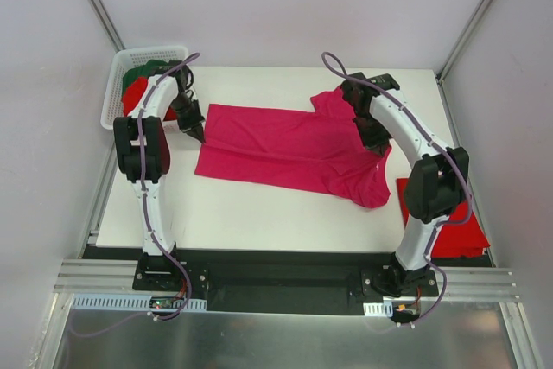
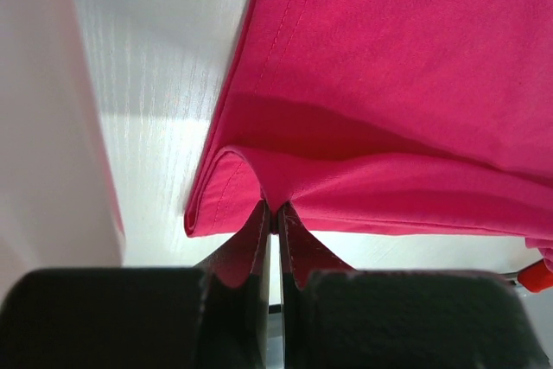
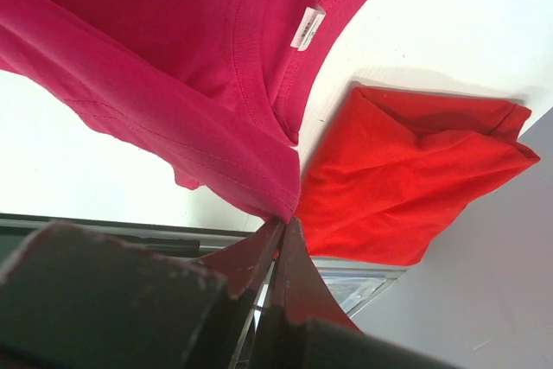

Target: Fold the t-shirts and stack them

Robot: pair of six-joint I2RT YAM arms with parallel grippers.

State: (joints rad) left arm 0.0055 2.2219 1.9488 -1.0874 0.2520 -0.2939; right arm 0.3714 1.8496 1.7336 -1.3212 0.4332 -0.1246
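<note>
The magenta t-shirt point(image 1: 285, 146) is pinched at one edge by the left hand point(image 2: 275, 211), near the collar by the right hand point(image 3: 283, 222).

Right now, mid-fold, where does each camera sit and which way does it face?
Top external: fixed above and behind the arms, looking down on the table; the left arm and right arm show whole, the magenta t-shirt between them.
Left wrist: on the left arm, facing past the left gripper, shut on the shirt's edge.
Right wrist: on the right arm, facing past the right gripper, shut on the same shirt, toward a folded red t-shirt.
Shared: all three show the magenta t-shirt.
</note>
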